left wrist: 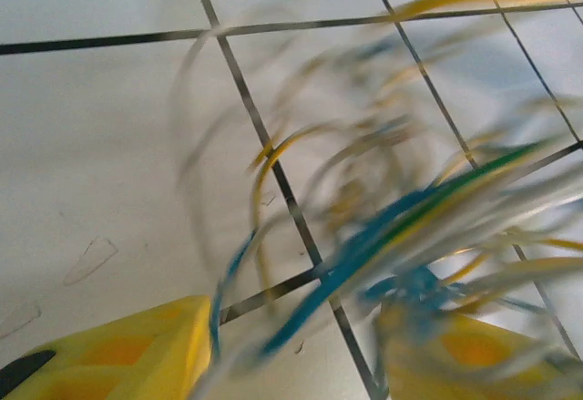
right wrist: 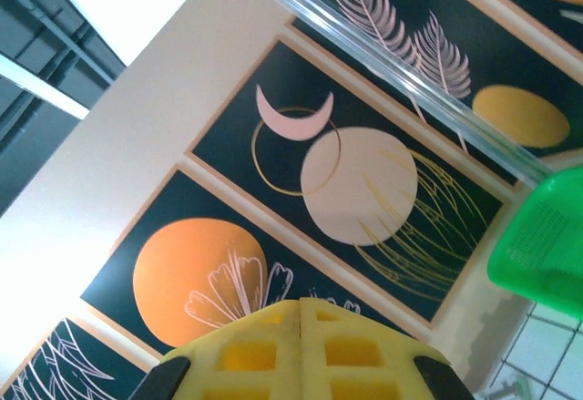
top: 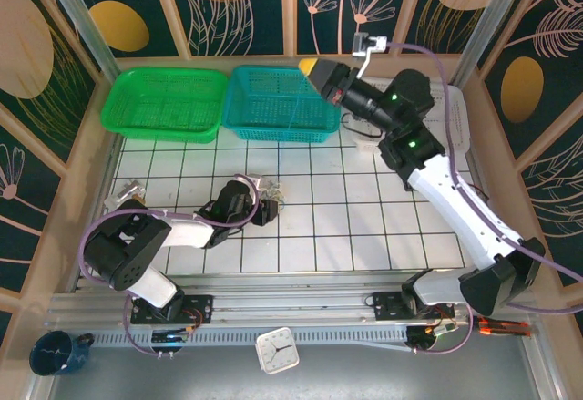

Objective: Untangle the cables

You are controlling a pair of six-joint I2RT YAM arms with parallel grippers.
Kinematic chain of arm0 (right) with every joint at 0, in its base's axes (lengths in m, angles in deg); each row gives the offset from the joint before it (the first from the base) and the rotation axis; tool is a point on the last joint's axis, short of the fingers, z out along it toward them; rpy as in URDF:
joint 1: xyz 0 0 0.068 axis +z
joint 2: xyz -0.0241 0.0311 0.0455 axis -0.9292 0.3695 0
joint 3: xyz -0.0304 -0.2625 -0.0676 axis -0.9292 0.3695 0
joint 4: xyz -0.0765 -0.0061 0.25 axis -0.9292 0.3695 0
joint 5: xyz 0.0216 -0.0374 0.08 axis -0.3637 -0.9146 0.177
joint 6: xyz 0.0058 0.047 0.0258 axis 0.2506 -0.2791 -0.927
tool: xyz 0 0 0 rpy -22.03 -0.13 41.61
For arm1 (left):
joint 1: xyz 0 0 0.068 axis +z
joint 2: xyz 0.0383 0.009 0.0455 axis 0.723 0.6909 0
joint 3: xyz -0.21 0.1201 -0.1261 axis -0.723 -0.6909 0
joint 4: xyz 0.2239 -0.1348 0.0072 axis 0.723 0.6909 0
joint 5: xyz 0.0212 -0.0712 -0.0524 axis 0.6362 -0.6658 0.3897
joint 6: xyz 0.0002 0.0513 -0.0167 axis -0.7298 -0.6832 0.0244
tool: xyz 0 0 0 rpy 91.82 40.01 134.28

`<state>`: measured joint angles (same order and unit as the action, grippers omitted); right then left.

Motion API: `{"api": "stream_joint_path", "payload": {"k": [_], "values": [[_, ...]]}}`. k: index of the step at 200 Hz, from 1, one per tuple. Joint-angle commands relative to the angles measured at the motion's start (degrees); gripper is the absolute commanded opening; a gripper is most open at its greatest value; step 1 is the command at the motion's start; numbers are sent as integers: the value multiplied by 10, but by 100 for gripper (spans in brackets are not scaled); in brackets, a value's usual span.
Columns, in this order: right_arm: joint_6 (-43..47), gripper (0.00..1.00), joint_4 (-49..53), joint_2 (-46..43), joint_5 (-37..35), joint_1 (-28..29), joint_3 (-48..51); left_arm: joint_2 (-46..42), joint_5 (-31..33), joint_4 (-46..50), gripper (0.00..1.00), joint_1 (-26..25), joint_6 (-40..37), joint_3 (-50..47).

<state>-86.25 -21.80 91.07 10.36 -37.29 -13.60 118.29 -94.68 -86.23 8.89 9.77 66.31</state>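
Cables (left wrist: 383, 227), a blurred tangle of thin yellow and blue wires, spread over the tiled table (left wrist: 109, 145) between the parted fingers of the left gripper (left wrist: 296, 336). The right gripper (right wrist: 301, 327) is closed on a thin blue cable. A hasty pull with loops caught could tighten the knot.

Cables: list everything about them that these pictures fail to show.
- Left wrist view: motion blur smears the cables, so single strands, crossings and knots cannot be traced.
- Same view: the right and bottom edges cut the strands off, so their ends are unseen.
- Same view: blur hides whether the left end effector pinches any strand.
- Top external view: the cables are too small to tell strands apart.
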Motion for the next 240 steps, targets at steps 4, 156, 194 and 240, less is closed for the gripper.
{"api": "stream_joint_path", "payload": {"k": [4, 156, 194, 240], "values": [[12, 0, 3, 9, 28, -23, -105, -4, 0, 0, 50, 1, 8, -11], [-96, 0, -92, 117, 69, -141, -324, -6, 1, -7, 45, 1, 15, -28], [-128, 0, -99, 128, 75, -189, -377, -6, 1, -11, 44, 1, 15, -31], [-154, 0, -114, 137, 103, -192, -346, -21, -2, -5, 50, 1, 19, -26]]}}
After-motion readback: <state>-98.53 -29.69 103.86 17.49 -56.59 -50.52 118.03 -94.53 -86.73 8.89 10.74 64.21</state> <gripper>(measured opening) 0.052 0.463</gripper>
